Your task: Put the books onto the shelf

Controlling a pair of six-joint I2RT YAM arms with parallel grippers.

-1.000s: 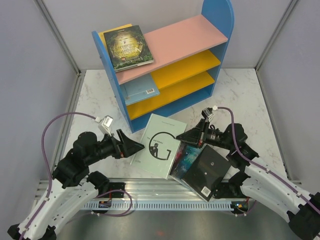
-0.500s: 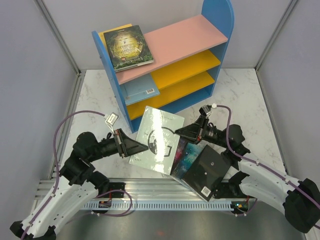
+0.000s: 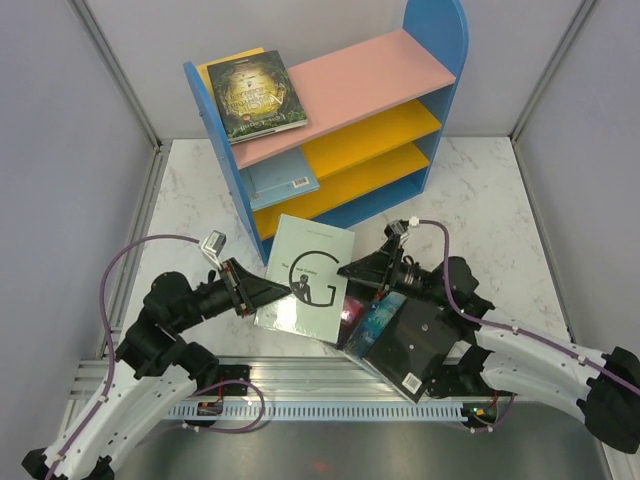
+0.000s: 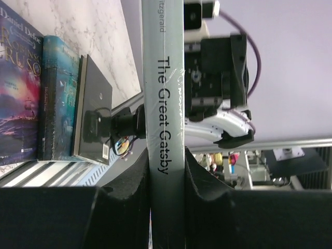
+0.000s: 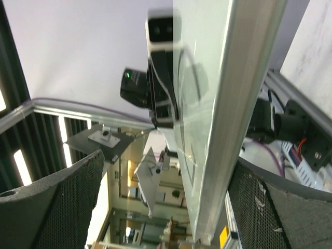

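The grey book (image 3: 308,276) has come up off the pile and swung left since a second ago, and the right gripper (image 3: 346,270) has let go. Its jaws now stand wide apart, with the book's right edge between them. The left gripper (image 3: 286,290) has closed meanwhile and is clamped on the spine side, fingers (image 4: 129,187) pressed against both covers. The book hangs tilted just in front of the shelf (image 3: 437,25). Below its right side, a purple book (image 3: 352,308), a teal book (image 3: 380,318) and a black book (image 3: 415,345) lie overlapped on the table (image 3: 500,200). On the shelf's pink top board a green book (image 3: 255,95) rests on a yellow book (image 3: 222,65). A pale blue book (image 3: 282,178) lies on the upper yellow board.
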